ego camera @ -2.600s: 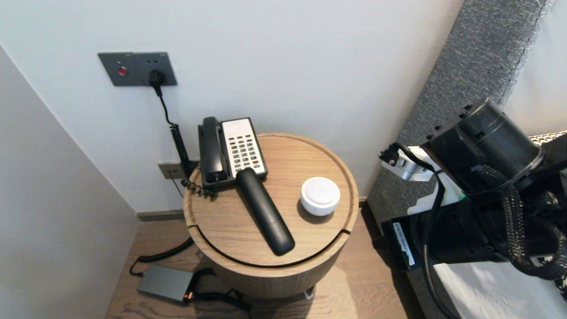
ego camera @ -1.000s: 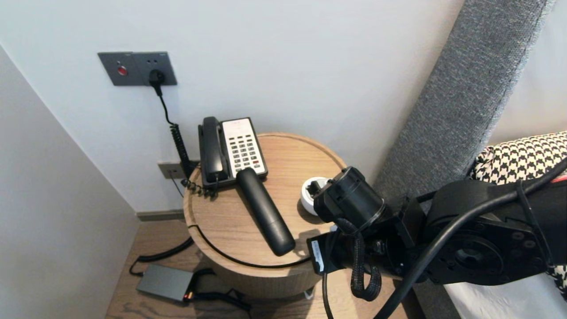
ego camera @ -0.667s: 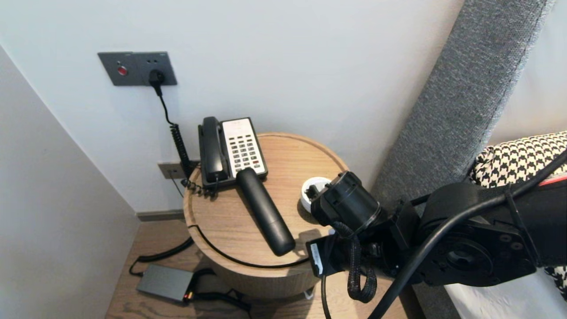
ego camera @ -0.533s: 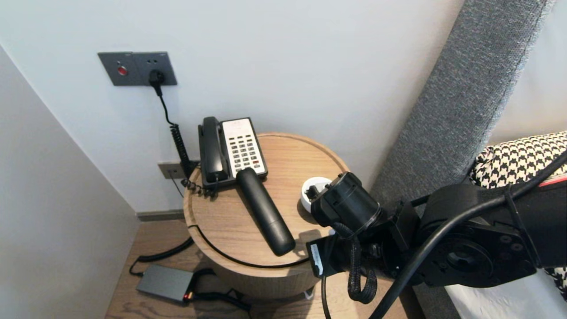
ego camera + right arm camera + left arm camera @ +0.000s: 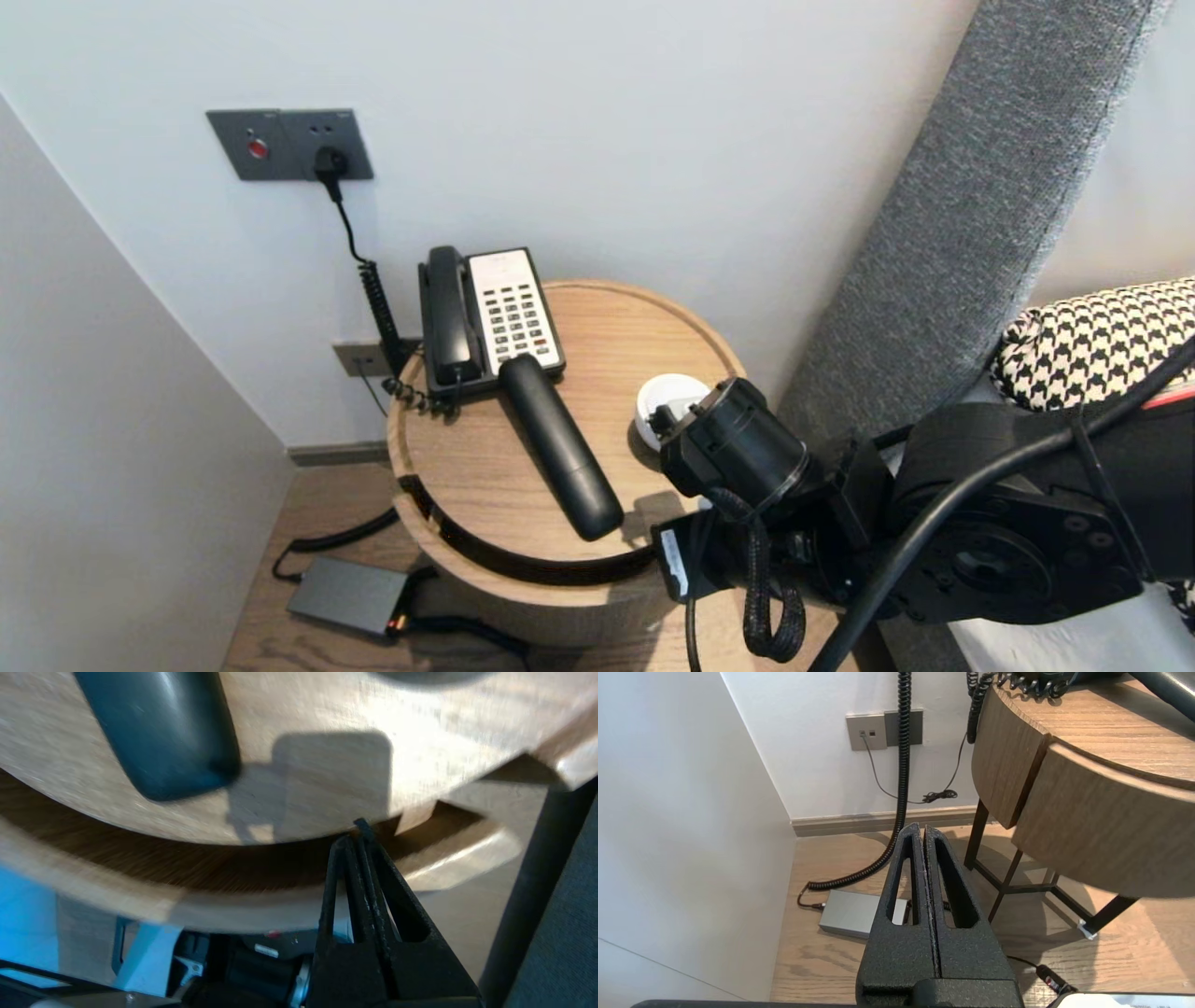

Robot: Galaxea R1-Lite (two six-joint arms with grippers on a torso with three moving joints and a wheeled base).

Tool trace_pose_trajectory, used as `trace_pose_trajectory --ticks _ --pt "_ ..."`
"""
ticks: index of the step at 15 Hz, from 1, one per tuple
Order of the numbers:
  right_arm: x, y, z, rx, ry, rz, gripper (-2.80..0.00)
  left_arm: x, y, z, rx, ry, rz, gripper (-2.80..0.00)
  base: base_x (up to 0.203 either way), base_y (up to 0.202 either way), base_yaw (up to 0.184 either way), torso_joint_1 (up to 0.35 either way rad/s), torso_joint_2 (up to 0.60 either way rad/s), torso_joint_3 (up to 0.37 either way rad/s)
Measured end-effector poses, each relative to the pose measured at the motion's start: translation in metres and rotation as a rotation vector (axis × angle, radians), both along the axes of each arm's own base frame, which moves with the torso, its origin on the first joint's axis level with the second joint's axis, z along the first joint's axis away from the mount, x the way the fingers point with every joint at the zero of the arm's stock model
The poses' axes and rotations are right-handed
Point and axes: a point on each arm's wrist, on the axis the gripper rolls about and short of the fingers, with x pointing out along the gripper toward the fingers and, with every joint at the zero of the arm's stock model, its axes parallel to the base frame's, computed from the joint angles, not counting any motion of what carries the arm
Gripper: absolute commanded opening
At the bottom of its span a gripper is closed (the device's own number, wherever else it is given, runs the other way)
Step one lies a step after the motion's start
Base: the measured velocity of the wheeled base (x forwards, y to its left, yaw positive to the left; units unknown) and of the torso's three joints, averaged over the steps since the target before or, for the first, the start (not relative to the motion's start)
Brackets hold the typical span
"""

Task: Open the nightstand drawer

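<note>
A round wooden bedside table [image 5: 644, 322] has a curved drawer front [image 5: 523, 586] standing out from its body, with a dark gap [image 5: 504, 558] behind it. My right gripper [image 5: 357, 829] is shut, and its tips reach into that gap [image 5: 187, 858] at its right end, against the edge of the table top [image 5: 303, 788]. In the head view the right arm [image 5: 738, 457] hides those fingers. My left gripper [image 5: 923, 828] is shut on nothing and parked low over the floor, left of the drawer front [image 5: 1101, 840].
On the table lie a black oblong handset [image 5: 558, 446], a desk phone [image 5: 490, 317] and a white round device [image 5: 665, 394]. A grey box [image 5: 347, 593] with cables sits on the floor. Walls close in on the left and behind; a grey headboard [image 5: 971, 215] stands to the right.
The thin seam at the table's front has widened into a dark band as the drawer front came out toward me. My right arm drew back slightly with it.
</note>
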Motion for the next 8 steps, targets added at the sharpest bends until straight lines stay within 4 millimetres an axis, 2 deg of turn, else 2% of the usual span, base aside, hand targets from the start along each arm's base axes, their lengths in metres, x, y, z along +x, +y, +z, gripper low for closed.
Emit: trace_pose_trajectory --ticks 8 --pt "-0.013 -0.002 -0.006 -0.02 0.026 0.033 -2.8 0.0 0.0 0.0 0.0 0.0 0.0 -2.8 0.0 0.0 0.0 0.0 0.0 0.0"
